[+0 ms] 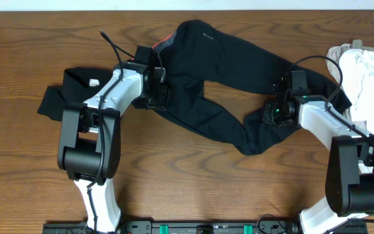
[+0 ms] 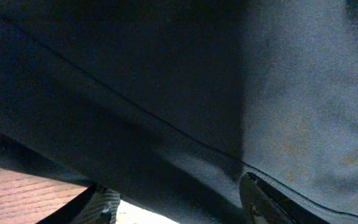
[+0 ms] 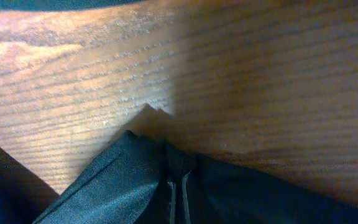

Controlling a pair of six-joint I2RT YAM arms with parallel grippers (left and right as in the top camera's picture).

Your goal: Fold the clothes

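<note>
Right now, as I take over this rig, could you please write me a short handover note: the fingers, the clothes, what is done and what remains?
Left fingers: open, spread apart at the trousers near the orange-red waistband; no grip visible.
Right fingers: shut on an edge of the trousers, low at the table.
Other clothes: a black garment at the left and white garments at the right, both unfolded.
Done: no fold visible; the trousers lie bent and spread out.
Left: fold the trousers, then the other pieces.
</note>
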